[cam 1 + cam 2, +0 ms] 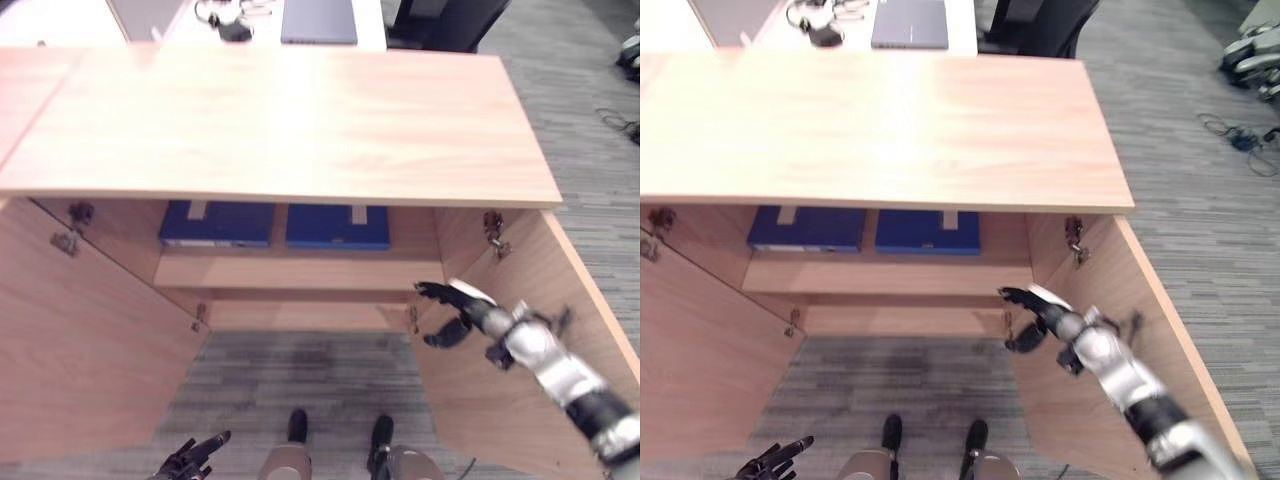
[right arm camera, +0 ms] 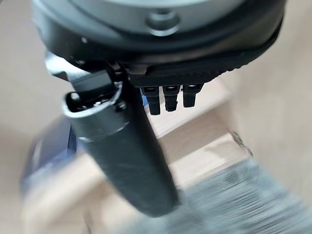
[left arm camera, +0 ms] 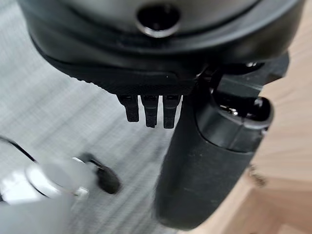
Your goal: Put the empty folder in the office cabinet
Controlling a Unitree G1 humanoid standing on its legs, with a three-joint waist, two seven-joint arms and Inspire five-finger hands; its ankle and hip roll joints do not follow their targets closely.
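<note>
1. The scene is an office with grey carpet (image 1: 290, 370). A low wooden office cabinet (image 1: 280, 120) stands in front of the robot, and behind it is a white desk (image 1: 370, 20) carrying a closed grey laptop (image 1: 318, 20) and a headset (image 1: 232, 25).
2. Both cabinet doors are swung wide, the left door (image 1: 80, 340) and the right door (image 1: 520, 330) flanking the opening, so the inside shelf (image 1: 290, 272) is easy to reach.
3. Two blue folders (image 1: 217, 222) (image 1: 338, 227) lie flat side by side on that shelf, under the cabinet top. I judge one of them to be the task's folder, already stowed.
4. The right hand (image 1: 455, 310) hangs beside the inner face of the right door, fingers spread and loosely bent, holding nothing. It is on the wrong side to push that door closed.
5. The left hand (image 1: 192, 457) is low by the left door's bottom edge, fingers extended and empty, apparently idle.
</note>
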